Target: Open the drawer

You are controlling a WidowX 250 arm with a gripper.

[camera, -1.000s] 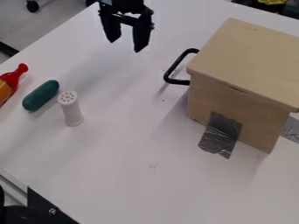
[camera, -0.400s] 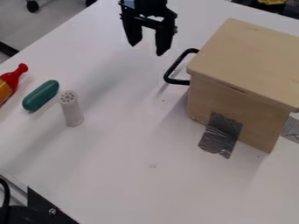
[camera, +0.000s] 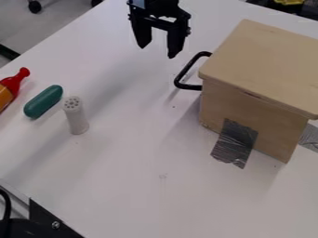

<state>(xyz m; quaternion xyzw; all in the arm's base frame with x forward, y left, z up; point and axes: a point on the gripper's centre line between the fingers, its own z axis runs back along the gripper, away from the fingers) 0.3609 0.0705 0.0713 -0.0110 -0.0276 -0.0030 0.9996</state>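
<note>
Wooden drawer box: it stands at the right of the white table, its lid on top; the drawer looks closed, though its front is turned too far away to be sure.
Black drawer handle: the bent bar juts from the box's left side, toward the robot's side of the table.
Gripper: the black gripper hangs up and to the left of the handle, fingers spread, nothing between them, touching neither bar nor box.
Where to hold: the long outer stretch of the bar seems best, one finger on each side, clear of the bends.
Feel: the bar is probably hard, smooth and a little slippery, and not fragile.
Pull: the drawer likely slides stiffly at first; a straight, steady draw away from the box should suit it.
Silver tape: it probably anchors the light-looking box against the pull.
</note>
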